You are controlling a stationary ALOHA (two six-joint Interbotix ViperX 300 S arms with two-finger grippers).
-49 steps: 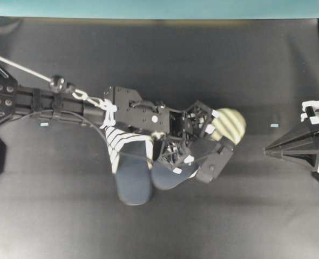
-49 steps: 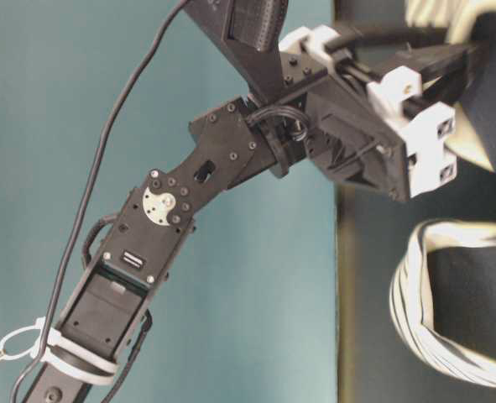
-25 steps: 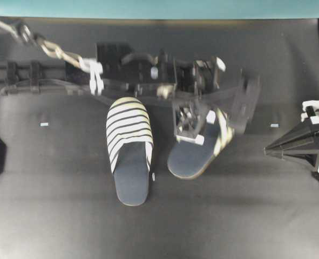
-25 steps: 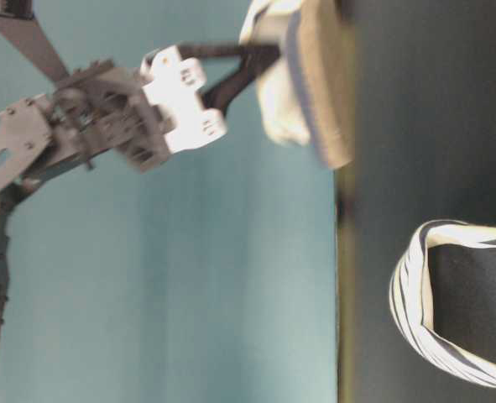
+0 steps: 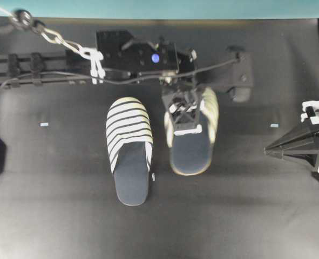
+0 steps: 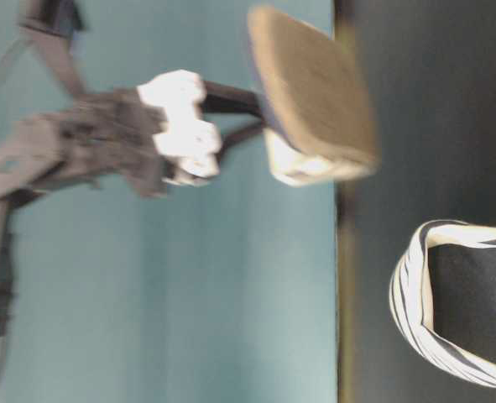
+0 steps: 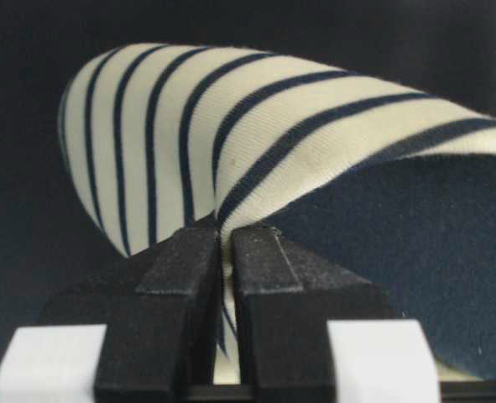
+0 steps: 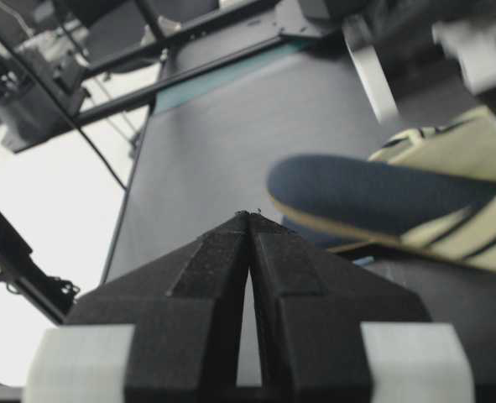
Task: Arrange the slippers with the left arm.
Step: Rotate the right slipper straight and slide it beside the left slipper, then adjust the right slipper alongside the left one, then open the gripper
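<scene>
One slipper (image 5: 129, 148) lies flat on the dark table (image 5: 56, 205), toe toward the far edge and heel toward the near edge, left of centre; by the look of it this one is already placed. The second slipper (image 5: 191, 137) is just to its right, turned the same way, but it is not down yet; the table-level view shows its tan sole clear of the surface, hanging from the left gripper (image 7: 227, 252); the jaws are clenched on the striped upper (image 7: 256, 134) at its edge. The right gripper (image 8: 249, 227) sits at the far right with its jaws pressed together and nothing between them. So the task looks mostly done; what is left, I judge, is to lower the held slipper beside its mate, even up toes and heels, and let go.
</scene>
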